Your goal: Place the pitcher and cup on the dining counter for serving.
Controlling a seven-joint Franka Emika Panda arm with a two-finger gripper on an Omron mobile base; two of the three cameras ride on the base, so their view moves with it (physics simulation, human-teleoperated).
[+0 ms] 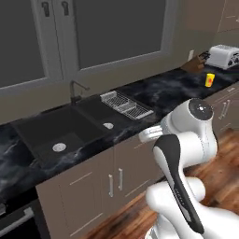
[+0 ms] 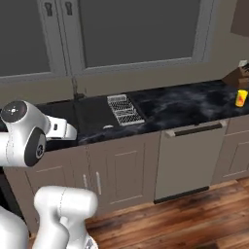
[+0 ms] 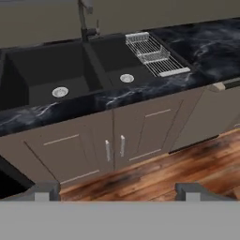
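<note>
Task judged barely begun; nothing is held.

The cup [image 1: 210, 80] is seen standing on the black sink counter [image 1: 172, 91] near a toaster [image 1: 223, 56], well apart from the arm; the gripper [image 3: 117, 191] is spread wide and empty, aimed at the double sink [image 3: 61, 77] and dish rack [image 3: 152, 55]; both placements are left to be done.

Dish rack [image 1: 127, 105] in black sink [image 1: 60, 133]; toaster [image 1: 224, 56] far right on counter [image 1: 172, 91].
</note>
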